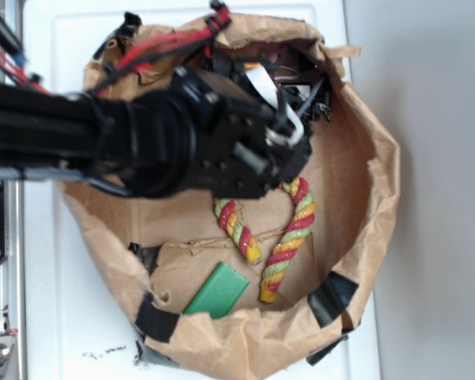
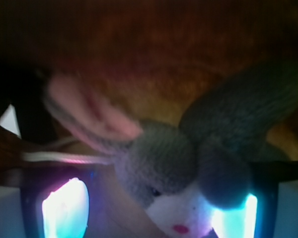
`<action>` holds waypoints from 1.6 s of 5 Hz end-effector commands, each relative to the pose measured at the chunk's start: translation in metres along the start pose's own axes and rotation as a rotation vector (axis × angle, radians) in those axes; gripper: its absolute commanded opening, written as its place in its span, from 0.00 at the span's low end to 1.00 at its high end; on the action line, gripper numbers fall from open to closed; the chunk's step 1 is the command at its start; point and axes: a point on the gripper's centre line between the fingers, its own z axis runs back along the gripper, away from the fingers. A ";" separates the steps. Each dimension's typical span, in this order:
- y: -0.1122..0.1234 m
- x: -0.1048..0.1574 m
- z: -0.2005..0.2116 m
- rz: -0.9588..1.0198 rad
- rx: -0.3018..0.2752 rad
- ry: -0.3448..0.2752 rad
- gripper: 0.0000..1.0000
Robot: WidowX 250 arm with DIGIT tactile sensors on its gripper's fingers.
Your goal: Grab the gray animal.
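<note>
One gripper (image 1: 289, 150) reaches down inside the paper-lined bin (image 1: 364, 198) — the gray animal (image 2: 188, 173) sits right between its fingers (image 2: 64, 208), though whether they pinch it I cannot tell.

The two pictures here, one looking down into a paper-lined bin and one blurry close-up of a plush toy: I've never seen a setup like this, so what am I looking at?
Both pictures show the same moment from two cameras. The exterior view looks down from above. The big black shape is the robot arm, reaching from the left into a bin lined with brown paper. On the bin floor lie a red-yellow-green striped rope toy and a flat green block.

The wrist view comes from a camera mounted on the arm, looking past its gripper. The glowing pale shapes at the bottom corners are its two fingers. Right between them sits the gray animal, a plush with a pink ear and white snout. Whether the fingers are actually squeezing it cannot be told from these blurred pictures.
</note>
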 end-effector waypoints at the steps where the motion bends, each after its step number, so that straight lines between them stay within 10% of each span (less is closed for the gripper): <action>1: 0.010 0.020 0.025 0.016 -0.037 0.076 0.00; 5: 0.051 0.028 0.109 -0.637 -0.254 0.531 0.00; 7: 0.051 0.021 0.120 -1.046 -0.473 0.614 0.00; 8: 0.050 0.019 0.121 -1.077 -0.530 0.554 0.00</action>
